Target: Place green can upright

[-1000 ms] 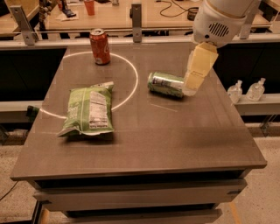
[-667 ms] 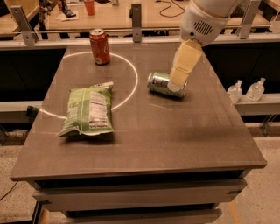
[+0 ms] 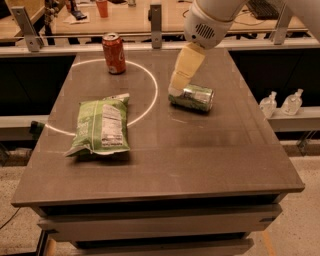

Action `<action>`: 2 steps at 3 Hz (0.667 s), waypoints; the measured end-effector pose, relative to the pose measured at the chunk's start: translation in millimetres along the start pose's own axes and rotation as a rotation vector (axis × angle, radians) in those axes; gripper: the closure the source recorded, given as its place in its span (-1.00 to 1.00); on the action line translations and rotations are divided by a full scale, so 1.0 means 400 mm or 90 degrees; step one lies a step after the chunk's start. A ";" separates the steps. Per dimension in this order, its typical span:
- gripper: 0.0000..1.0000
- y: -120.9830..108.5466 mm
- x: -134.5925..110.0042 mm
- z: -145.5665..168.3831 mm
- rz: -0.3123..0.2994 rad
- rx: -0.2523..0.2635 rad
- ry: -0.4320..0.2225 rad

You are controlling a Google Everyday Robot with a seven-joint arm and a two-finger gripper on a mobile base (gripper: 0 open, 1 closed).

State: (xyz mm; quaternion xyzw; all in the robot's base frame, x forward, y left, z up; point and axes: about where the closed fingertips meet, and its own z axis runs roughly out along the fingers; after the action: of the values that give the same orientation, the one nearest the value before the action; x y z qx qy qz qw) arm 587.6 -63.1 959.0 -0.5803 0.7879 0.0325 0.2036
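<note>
1. Gripper (image 3: pixel 176 91), a cream-coloured tool on a white arm (image 3: pixel 207 22), slants down from the top of the camera view toward the far right part of a dark table (image 3: pixel 200 165). Its tip sits right at the left end of the green can (image 3: pixel 194 97).
2. Whether the tip touches the can cannot be told from this angle. The gripper is set wide and not holding anything.
3. The green can lies on its side, not upright, right of the table's centre and in its far half. Its long axis runs roughly left to right, its right end sits slightly nearer the camera, and pale markings show on its upper side.
4. The can rests just outside a white circle (image 3: pixel 156 87) marked on the tabletop, to the right of the arc.
5. A red can (image 3: pixel 114 53) stands upright at the far edge of the circle, toward the table's far left, well apart from the green can.
6. A green chip bag (image 3: pixel 101 126) lies flat on the left half of the table, covering part of the circle's near arc and clear of both cans.
7. Past the table's right edge, two small clear bottles (image 3: pixel 268 104) stand side by side on a lower ledge.
8. An orange cup (image 3: pixel 102 7) stands on a wooden desk behind the table, at the top of the frame.
</note>
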 end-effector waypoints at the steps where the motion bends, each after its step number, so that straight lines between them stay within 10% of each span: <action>1: -1.00 -0.042 0.010 0.048 0.023 0.015 0.020; 2: -1.00 -0.078 0.051 0.077 0.055 0.020 0.039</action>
State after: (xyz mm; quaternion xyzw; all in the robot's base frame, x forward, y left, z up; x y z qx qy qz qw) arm 620.3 -82.9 929.3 -0.5434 0.8184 0.0114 0.1868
